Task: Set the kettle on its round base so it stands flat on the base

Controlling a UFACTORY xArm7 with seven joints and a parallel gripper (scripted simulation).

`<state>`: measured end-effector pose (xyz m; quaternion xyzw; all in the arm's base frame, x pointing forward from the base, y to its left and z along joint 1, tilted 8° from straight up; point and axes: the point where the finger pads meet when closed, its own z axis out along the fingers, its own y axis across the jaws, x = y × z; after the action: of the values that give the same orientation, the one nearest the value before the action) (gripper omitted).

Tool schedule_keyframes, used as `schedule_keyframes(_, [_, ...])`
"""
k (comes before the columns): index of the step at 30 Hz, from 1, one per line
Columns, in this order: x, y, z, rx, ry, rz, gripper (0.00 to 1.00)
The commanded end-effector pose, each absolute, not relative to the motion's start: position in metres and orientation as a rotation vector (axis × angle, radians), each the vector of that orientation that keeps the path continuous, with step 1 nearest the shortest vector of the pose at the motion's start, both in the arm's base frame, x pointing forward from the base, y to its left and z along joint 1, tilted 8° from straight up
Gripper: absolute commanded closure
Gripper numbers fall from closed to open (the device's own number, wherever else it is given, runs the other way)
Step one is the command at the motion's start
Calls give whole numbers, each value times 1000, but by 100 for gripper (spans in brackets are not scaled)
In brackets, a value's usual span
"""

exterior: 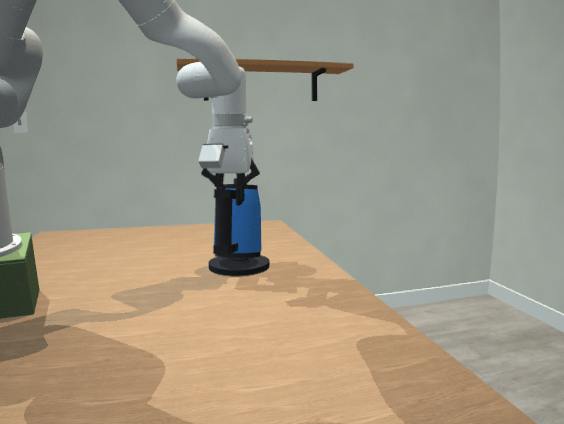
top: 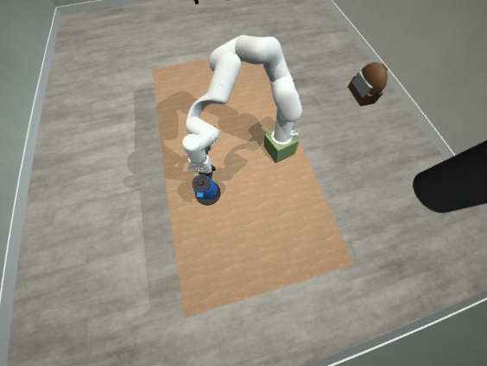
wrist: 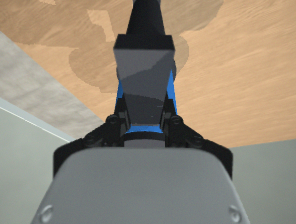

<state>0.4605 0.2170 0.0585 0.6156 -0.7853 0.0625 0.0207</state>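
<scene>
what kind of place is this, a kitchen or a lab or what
Probably a plain test room, not a kitchen. A white robot arm stands on a green block on a wooden table, holding a blue kettle over its round base. Bare grey walls and one wall shelf surround it.

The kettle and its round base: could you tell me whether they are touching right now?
Touching: in the exterior view the kettle stands on the base with no gap visible.

Kettle (exterior: 248, 220): blue body, black handle. Base (exterior: 239, 265): black. Table (exterior: 280, 350): tan wood grain. Arm (top: 224, 78): white. Pedestal (top: 281, 147): green.
</scene>
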Motion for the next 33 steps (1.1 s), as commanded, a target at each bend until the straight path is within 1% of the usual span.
schedule_keyframes(1, [462,218,59,1913,-2438,196,100])
schedule_keyframes(33, [462,218,56,1913,-2438,196,100])
